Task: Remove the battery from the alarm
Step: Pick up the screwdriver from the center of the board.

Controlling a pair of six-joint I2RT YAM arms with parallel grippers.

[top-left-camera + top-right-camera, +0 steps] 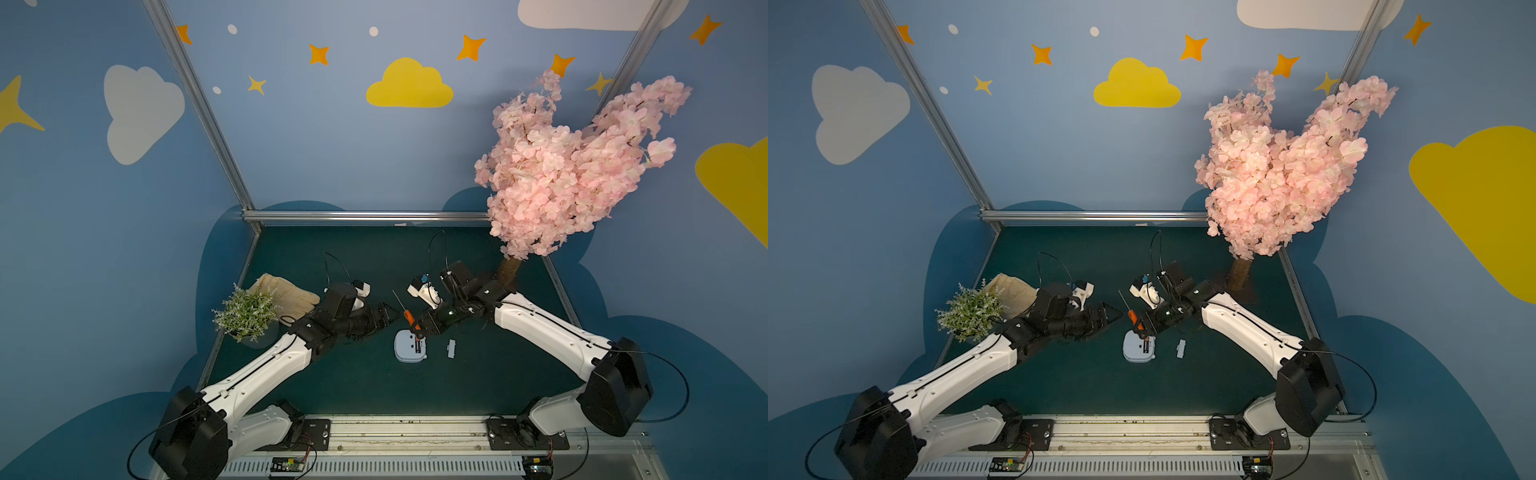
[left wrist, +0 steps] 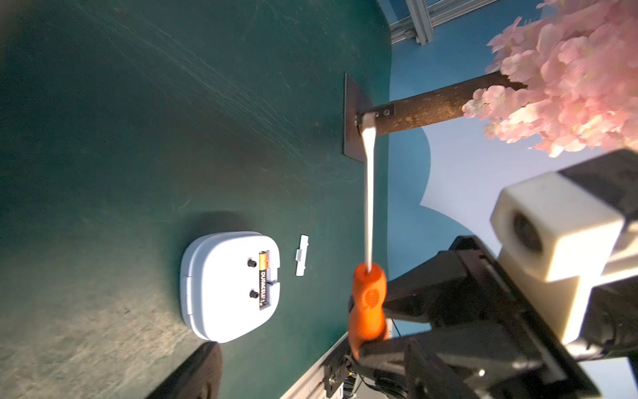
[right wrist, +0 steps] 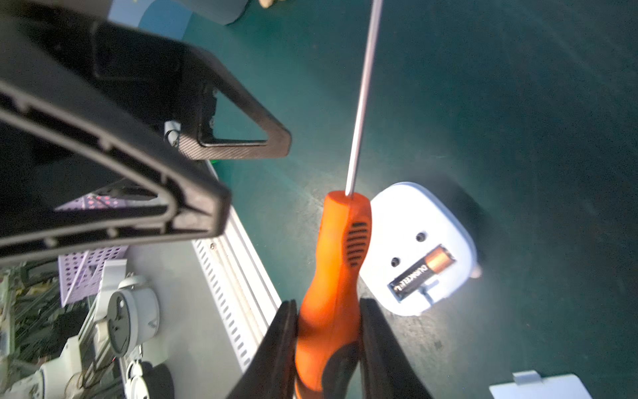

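The pale blue alarm (image 1: 409, 349) (image 1: 1139, 349) lies face down on the green mat, its back compartment uncovered. The battery (image 2: 264, 280) (image 3: 422, 272), dark with a copper end, sits inside that compartment. My right gripper (image 3: 329, 307) (image 1: 417, 328) is shut on the orange handle of a screwdriver (image 3: 335, 269) (image 2: 367, 304), held just above the alarm's far edge with the shaft pointing away. My left gripper (image 1: 392, 316) (image 3: 255, 176) hangs open and empty to the left of the screwdriver. Both of its fingers (image 2: 193, 373) show in the left wrist view.
The small pale cover (image 1: 451, 348) (image 2: 301, 255) lies on the mat right of the alarm. A potted green plant (image 1: 247, 311) and a beige cloth bag (image 1: 286, 295) stand at the left. A pink blossom tree (image 1: 573, 166) rises from the back right corner.
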